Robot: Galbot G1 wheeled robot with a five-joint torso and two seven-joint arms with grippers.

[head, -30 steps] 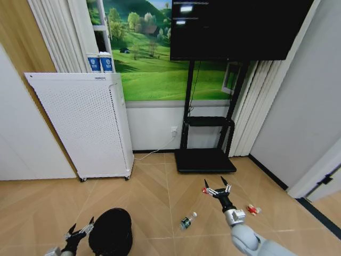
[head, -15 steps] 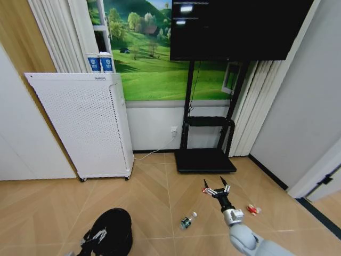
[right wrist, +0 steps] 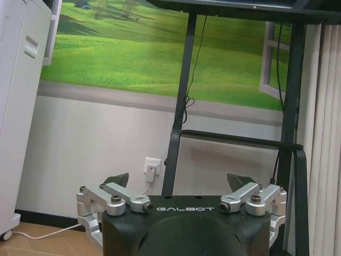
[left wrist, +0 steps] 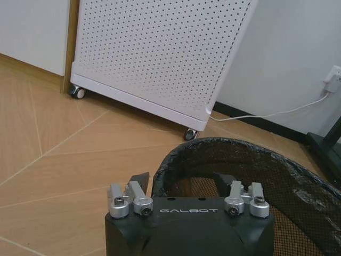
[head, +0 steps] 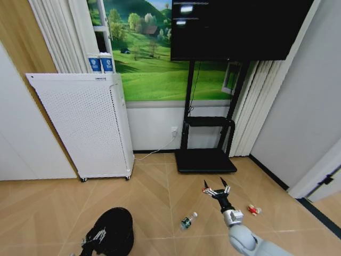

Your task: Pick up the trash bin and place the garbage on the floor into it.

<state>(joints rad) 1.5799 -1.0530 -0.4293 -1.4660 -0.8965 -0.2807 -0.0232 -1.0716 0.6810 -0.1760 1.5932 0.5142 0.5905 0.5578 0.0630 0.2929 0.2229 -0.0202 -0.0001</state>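
Note:
The black trash bin (head: 118,226) stands on the floor at the lower left of the head view. My left gripper (head: 94,238) sits over its near rim. In the left wrist view the left gripper (left wrist: 181,182) is open and straddles the mesh rim of the bin (left wrist: 298,181), one finger outside and one inside. A small clear bottle with a green label (head: 187,220) lies on the floor at centre. A crumpled red-and-white wrapper (head: 253,209) lies to its right. My right gripper (head: 216,190) hangs open between them, above the floor, holding nothing; its fingers (right wrist: 118,180) are spread wide.
A white perforated cabinet on wheels (head: 85,122) stands against the wall behind the bin, with a white cable (left wrist: 266,114) running along the floor. The TV stand's black base (head: 205,160) sits beyond the bottle. Open wooden floor lies around the litter.
My left gripper has swung right from beside the bin onto its rim. The right gripper has barely moved.

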